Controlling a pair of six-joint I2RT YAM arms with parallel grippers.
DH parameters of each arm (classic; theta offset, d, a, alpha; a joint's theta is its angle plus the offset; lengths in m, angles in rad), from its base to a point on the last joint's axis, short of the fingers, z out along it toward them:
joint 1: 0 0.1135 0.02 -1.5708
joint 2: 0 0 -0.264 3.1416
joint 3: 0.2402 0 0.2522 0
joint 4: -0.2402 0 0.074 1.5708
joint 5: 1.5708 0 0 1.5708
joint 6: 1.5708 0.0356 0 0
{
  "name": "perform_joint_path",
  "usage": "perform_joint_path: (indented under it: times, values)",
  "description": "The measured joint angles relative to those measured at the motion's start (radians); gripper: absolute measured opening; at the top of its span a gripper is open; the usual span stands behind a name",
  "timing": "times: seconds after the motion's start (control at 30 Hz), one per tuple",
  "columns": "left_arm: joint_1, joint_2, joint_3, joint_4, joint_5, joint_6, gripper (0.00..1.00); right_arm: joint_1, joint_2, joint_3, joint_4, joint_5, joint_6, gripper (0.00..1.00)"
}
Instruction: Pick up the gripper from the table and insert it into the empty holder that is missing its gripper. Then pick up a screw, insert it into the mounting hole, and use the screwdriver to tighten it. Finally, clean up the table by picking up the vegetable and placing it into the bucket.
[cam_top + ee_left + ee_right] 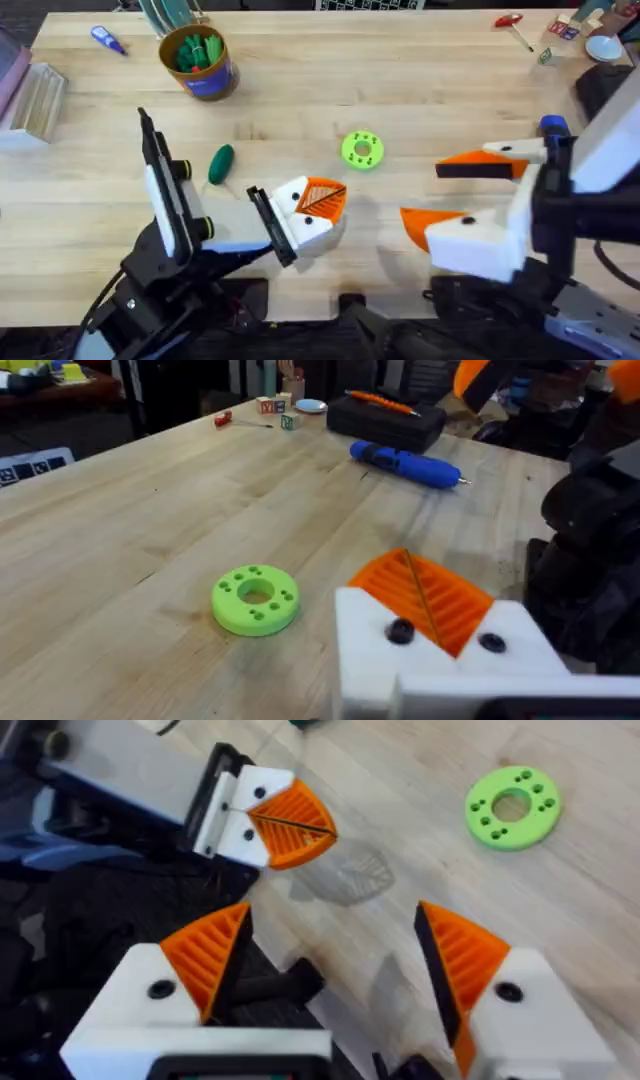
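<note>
A robotics lab: a wooden workbench [420, 90] holding a blue screwdriver [405, 464] and a black case [385, 420].

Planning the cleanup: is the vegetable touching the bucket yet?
Apart. Overhead view shows bare table between the vegetable and the bucket.

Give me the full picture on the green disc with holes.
The green disc is a lime ring, plastic-looking, with a wide centre hole and smaller holes around its top face. It lies flat on the wooden table, mid-table, untouched, just beyond the left gripper, whose orange pads are shut together. The vegetable lies well apart.
</note>
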Motion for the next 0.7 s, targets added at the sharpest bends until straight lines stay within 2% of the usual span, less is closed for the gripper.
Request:
perform_joint_path:
  times: [0.23, 0.33, 0.43, 0.7]
  values:
    - [0.000, 0.000, 0.000, 0.000, 0.000, 0.000, 0.012, -0.007, 0.094, 0.000, 0.001, 0.149, 0.058, 0.991]
    - [0.000, 0.000, 0.000, 0.000, 0.000, 0.000, 0.012, -0.046, 0.160, 0.000, 0.003, 0.227, 0.087, 0.992]
    - [0.000, 0.000, 0.000, 0.000, 0.000, 0.000, 0.012, -0.124, 0.236, 0.000, 0.013, 0.274, 0.108, 0.992]
    - [0.000, 0.000, 0.000, 0.000, -0.006, 0.000, 0.012, -0.458, 0.415, 0.000, 0.060, 0.317, 0.131, 0.994]
